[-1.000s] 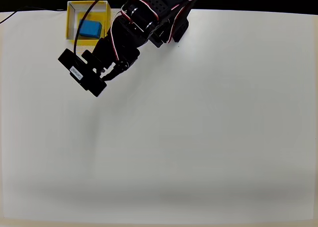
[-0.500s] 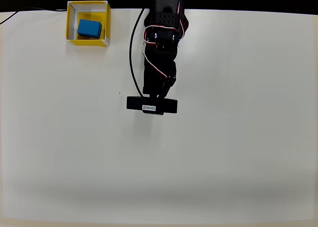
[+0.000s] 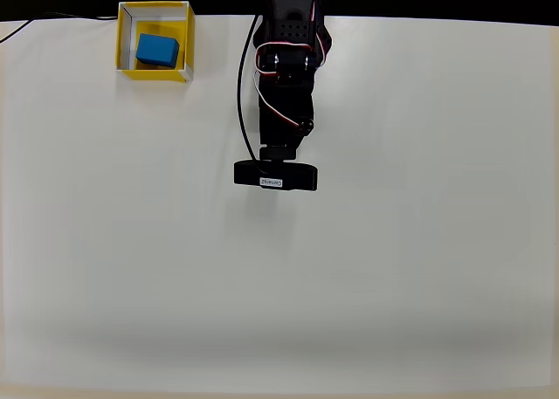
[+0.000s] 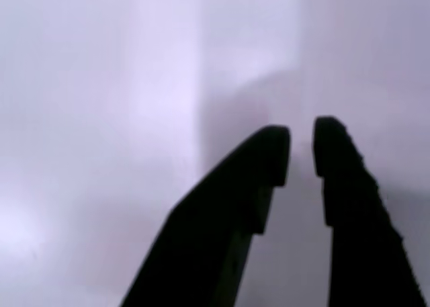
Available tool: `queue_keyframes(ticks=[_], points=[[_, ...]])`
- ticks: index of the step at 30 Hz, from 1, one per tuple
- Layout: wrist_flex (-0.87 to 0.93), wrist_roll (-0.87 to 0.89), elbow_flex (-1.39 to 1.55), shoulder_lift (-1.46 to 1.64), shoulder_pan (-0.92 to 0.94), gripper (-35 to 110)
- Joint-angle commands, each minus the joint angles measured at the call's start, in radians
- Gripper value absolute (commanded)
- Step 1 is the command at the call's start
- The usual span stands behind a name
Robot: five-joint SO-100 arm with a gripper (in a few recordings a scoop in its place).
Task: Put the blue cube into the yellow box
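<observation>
Since the blue cube already lies inside the yellow box at the far left corner of the surface, its long axis running left-right and its faces just inside the walls, placement looks done. From the end effector, which hangs over bare surface near the far middle, the box lies well apart, to the left and farther back in the overhead view. In the wrist view the two fingers stand nearly together, a thin gap between the tips, holding nothing.
</observation>
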Motion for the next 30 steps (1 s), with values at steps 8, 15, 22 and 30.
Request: queue_keyframes(ticks=[8,15,22,30], points=[[0.143,0.071,0.026,0.023,-0.066,1],[0.143,0.080,0.026,0.025,-0.057,1],[0.141,0.080,0.026,0.021,-0.052,1],[0.141,0.080,0.026,0.021,-0.052,1]])
